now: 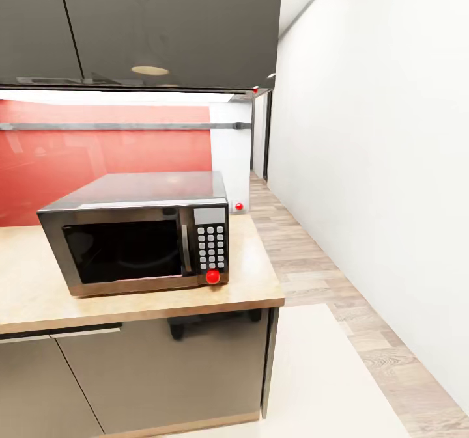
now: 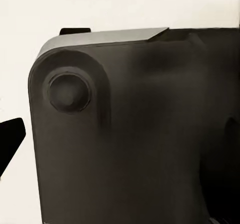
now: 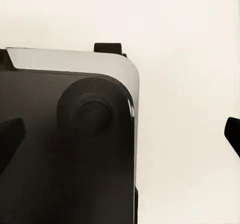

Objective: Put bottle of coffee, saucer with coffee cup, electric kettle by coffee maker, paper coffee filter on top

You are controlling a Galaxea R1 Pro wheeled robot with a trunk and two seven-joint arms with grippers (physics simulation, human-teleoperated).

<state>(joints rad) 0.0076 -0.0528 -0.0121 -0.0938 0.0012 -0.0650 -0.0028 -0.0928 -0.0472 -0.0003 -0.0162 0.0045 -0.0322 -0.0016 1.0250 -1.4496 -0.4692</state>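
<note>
In the head view, a wood-topped kitchen counter (image 1: 260,282) carries a steel microwave (image 1: 140,236) with a dark door, a keypad and a red button. My left gripper (image 2: 120,139) hangs over the robot's dark base; one black fingertip (image 2: 11,139) sits at the frame's edge, so the jaws stand wide. My right gripper (image 3: 121,134) is open with nothing between its fingers; a fingertip (image 3: 10,134) shows at one side and another at the opposite edge, above the pale floor.
Dark wall cabinets (image 1: 143,21) hang over the counter, with a red backsplash (image 1: 98,158) behind it. Grey base cabinets (image 1: 163,373) stand below. To the right, a wood-floored corridor (image 1: 293,249) runs along a white wall (image 1: 391,164), with a pale mat (image 1: 326,379) nearer.
</note>
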